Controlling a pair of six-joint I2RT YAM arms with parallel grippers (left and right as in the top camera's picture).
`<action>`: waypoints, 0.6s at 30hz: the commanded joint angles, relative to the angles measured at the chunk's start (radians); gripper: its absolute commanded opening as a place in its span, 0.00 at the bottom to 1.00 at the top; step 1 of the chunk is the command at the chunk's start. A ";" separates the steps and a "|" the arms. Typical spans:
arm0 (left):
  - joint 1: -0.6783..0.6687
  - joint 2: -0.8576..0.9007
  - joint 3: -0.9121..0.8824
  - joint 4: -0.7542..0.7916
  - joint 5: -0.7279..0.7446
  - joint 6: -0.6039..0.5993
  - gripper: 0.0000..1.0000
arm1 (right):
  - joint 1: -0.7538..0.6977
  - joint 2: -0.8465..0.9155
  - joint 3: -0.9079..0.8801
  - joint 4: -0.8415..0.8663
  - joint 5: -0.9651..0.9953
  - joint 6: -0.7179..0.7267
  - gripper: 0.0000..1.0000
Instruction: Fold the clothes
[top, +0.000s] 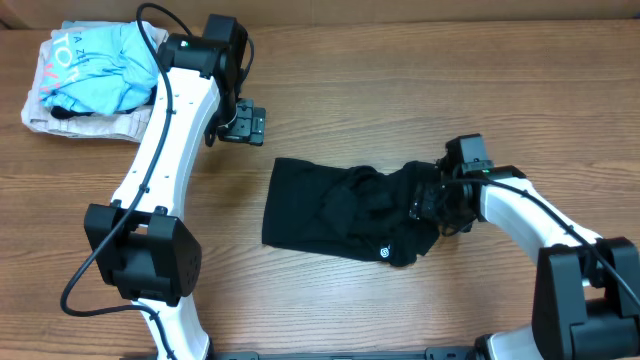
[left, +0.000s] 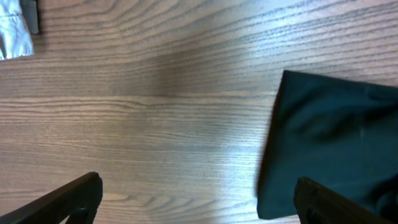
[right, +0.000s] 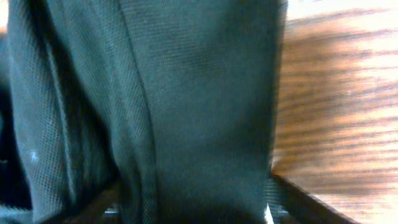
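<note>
The black garment (top: 335, 210) lies on the wooden table (top: 400, 90) in the middle. Its left part is flat and its right part is bunched up. A small white round mark (top: 385, 253) shows near its front edge. My right gripper (top: 432, 205) is down on the bunched right end. In the right wrist view black mesh fabric (right: 186, 106) fills the wide gap between its fingers (right: 193, 199). My left gripper (top: 243, 125) hovers behind the garment's left edge, open and empty (left: 198, 183). The garment's corner (left: 329, 143) shows by its right finger.
A light-blue printed shirt (top: 100, 55) lies on a beige folded garment (top: 60, 122) at the far left corner. An edge of pale cloth (left: 15, 31) shows in the left wrist view. The left arm (top: 165, 150) stretches across the table's left side.
</note>
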 joint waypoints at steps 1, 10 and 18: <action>0.005 0.000 0.021 -0.012 0.002 0.014 1.00 | 0.003 0.088 -0.050 0.010 0.083 0.076 0.49; 0.006 0.000 0.021 -0.010 0.002 0.016 1.00 | -0.151 0.085 -0.043 -0.046 0.078 0.100 0.06; 0.006 0.000 0.021 -0.006 0.002 0.016 1.00 | -0.348 0.035 0.055 -0.198 -0.049 -0.068 0.04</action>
